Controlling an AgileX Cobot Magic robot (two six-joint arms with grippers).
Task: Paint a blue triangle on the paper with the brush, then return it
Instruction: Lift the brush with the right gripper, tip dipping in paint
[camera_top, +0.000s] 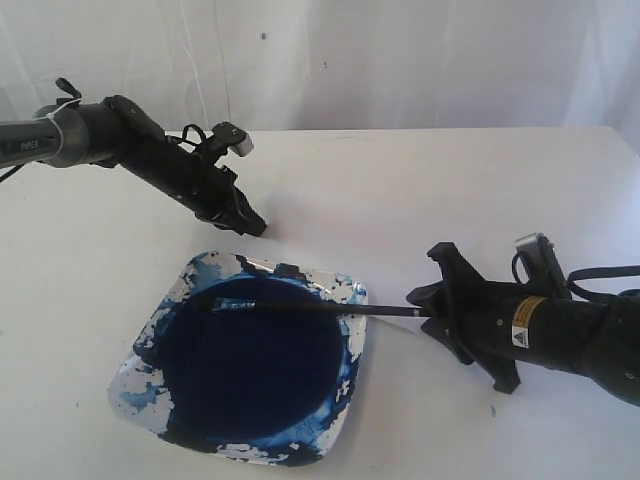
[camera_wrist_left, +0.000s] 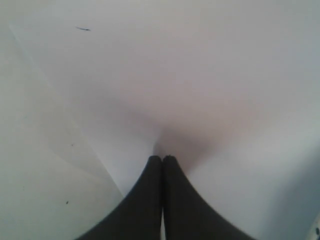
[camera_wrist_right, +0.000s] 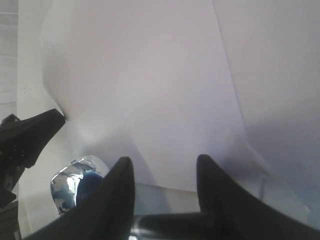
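Lying across the dish, the brush touches its dark blue paint.

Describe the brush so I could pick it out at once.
On the white table sits a square dish holding a pool of dark blue paint. Across the dish's far part lies the brush, its tip at the paint's edge and its handle poking out over the right rim. It is the only long, thin, straight black stick there.
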